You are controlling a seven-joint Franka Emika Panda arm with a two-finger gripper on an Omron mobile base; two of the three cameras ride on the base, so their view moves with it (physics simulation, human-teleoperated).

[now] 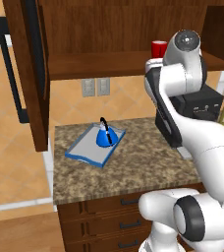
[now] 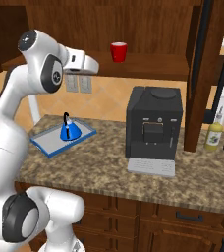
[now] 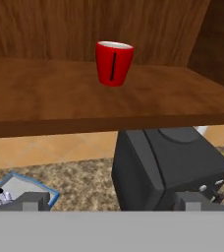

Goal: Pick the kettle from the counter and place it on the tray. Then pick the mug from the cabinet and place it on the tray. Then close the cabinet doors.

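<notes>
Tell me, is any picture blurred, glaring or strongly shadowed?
Left base view: sharp, flat light, only a faint shadow round the blue cone-shaped kettle. Right base view: even light, no glare on the black coffee machine. Hand view: the small red mug is crisp.

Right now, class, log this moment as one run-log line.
kettle: on tray | mug: on cabinet shelf | end effector: open, facing mug | cabinet doors: open
</notes>
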